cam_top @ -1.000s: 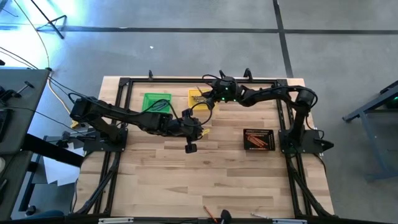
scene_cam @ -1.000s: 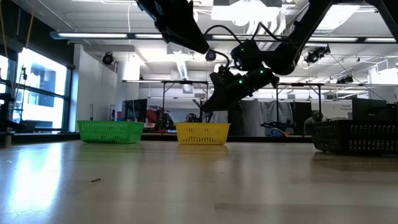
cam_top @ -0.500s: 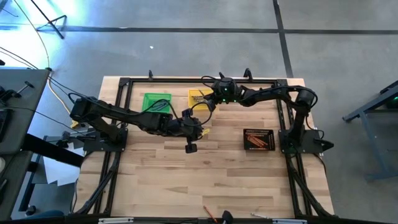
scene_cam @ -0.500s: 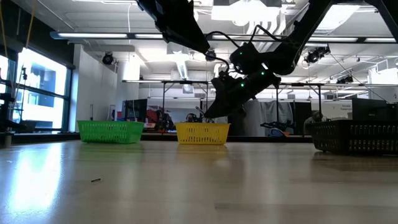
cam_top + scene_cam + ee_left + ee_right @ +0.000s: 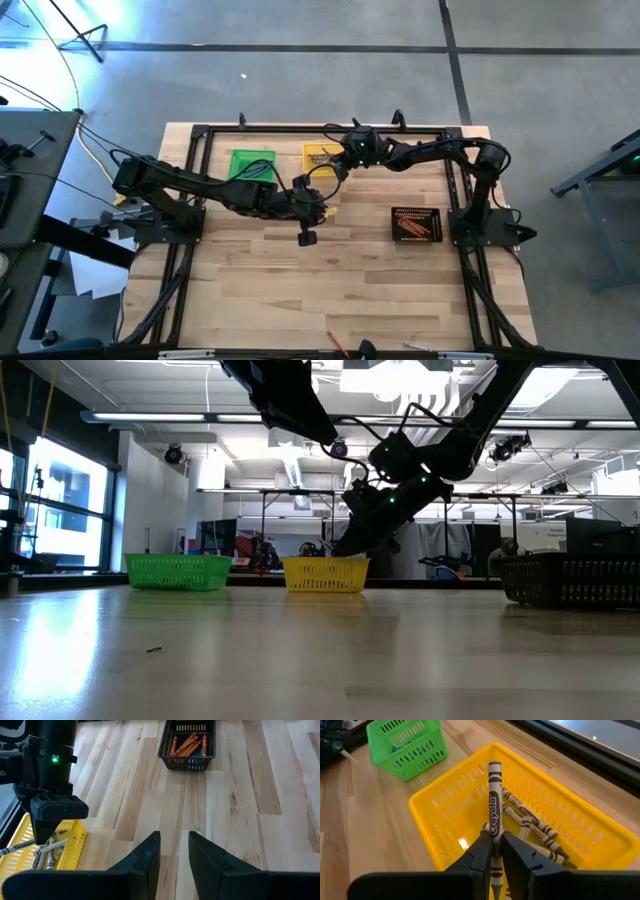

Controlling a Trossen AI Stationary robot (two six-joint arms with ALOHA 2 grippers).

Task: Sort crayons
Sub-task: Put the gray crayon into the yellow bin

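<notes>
Right gripper (image 5: pixel 493 851): over yellow bin (image 5: pixel 437 815), fingers narrowly parted around a grey crayon (image 5: pixel 494 795); left gripper (image 5: pixel 173 851): empty, slightly parted.

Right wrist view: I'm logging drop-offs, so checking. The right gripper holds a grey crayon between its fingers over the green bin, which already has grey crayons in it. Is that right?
Not quite. The bin is wrong: the right gripper holds the grey crayon over the yellow bin, which already has grey crayons in it. The green bin stands apart, farther off. The right wrist view shows this.
</notes>
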